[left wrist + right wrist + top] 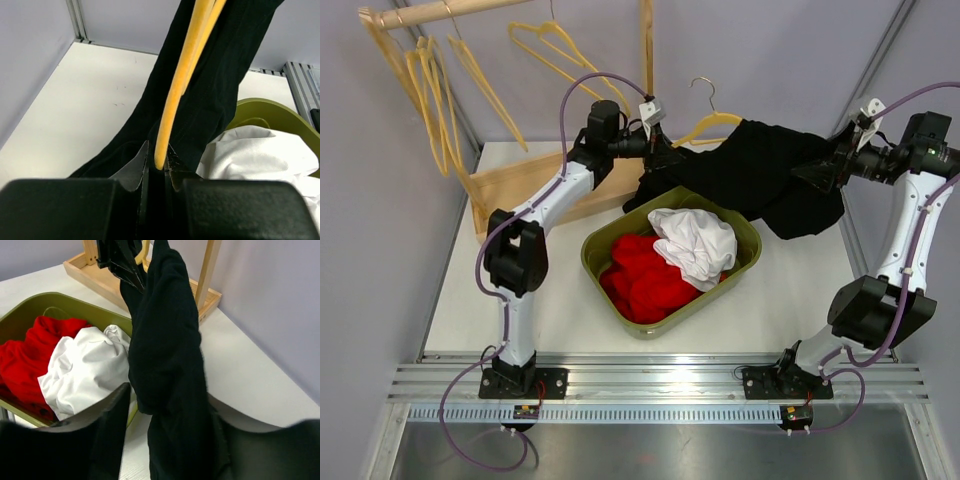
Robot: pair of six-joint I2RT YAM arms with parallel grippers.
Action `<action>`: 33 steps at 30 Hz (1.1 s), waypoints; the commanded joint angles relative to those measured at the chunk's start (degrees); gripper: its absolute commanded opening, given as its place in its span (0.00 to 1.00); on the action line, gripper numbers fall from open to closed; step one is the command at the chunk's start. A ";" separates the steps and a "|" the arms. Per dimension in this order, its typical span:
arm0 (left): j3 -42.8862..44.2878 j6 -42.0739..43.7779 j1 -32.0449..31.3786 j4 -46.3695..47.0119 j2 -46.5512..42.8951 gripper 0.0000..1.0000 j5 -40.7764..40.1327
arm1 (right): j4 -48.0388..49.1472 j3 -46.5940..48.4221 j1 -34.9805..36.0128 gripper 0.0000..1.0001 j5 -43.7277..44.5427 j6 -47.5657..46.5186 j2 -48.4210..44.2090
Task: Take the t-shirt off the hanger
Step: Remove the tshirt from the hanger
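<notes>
A black t-shirt (770, 175) hangs stretched between my two arms, above the back right of the table, still draped over a yellow hanger (710, 125). My left gripper (665, 155) is shut on the hanger's left end; in the left wrist view the yellow bar (182, 80) runs up out of the gripper (160, 162) against the black cloth (215, 90). My right gripper (825, 165) is at the shirt's right side. In the right wrist view its jaws stand apart (169, 395), with the black cloth (167, 340) hanging between them and a gap on the left.
An olive bin (745, 270) under the shirt holds a red garment (645, 280) and a white one (695, 245). A wooden rack (520, 180) with several spare yellow hangers (430, 90) stands at the back left. Grey walls close in the sides.
</notes>
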 commanded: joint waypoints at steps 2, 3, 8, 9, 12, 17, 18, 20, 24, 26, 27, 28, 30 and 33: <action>-0.52 -10.92 2.18 10.29 -6.94 0.00 -10.44 | 4.56 -0.08 0.27 0.69 3.93 8.59 -0.25; -0.26 -11.01 2.18 9.34 -7.20 0.00 -11.32 | 5.00 -0.08 0.27 0.76 4.81 8.94 -0.34; 0.97 -7.68 2.01 4.59 -7.73 0.00 -15.19 | 17.46 -3.49 0.27 0.99 14.30 17.10 -3.93; 0.97 -7.06 1.83 3.28 -7.99 0.00 -16.07 | 19.93 -4.38 0.10 0.99 15.97 20.25 -4.72; 0.97 -4.60 1.31 1.34 -8.78 0.00 -17.57 | 27.32 -6.06 0.10 0.99 21.86 23.79 -7.19; 3.25 1.38 -0.01 -3.32 -9.49 0.00 -22.75 | 33.56 -6.32 0.01 1.00 24.51 25.99 -10.53; 4.04 3.38 -0.62 -3.76 -9.75 0.00 -22.84 | 34.18 -6.23 0.01 0.99 23.46 26.17 -10.97; 4.05 6.81 -2.02 -5.68 -10.10 0.00 -22.06 | 34.36 -5.27 0.01 0.99 20.13 26.17 -11.41; 4.57 20.50 -4.93 -10.09 -10.63 0.00 -19.68 | 31.91 -2.46 0.27 0.99 0.85 21.54 -9.31; 4.84 23.60 -5.98 -12.28 -10.54 0.00 -18.29 | 31.99 -0.71 1.49 0.99 -4.12 20.64 -8.34; 4.75 25.36 -6.16 -12.56 -10.54 0.00 -17.58 | 32.08 0.00 2.11 0.99 -6.23 19.77 -7.81; 4.41 26.25 -6.25 -12.82 -10.63 0.00 -16.88 | 31.99 0.70 3.16 0.99 -6.17 19.50 -6.68; 4.05 26.96 -6.43 -12.91 -11.07 0.00 -15.90 | 31.03 3.07 5.88 0.99 -5.38 17.84 -5.36; 4.05 29.15 -6.60 -14.05 -11.42 0.00 -14.76 | 19.47 9.91 11.49 0.98 0.30 5.26 0.42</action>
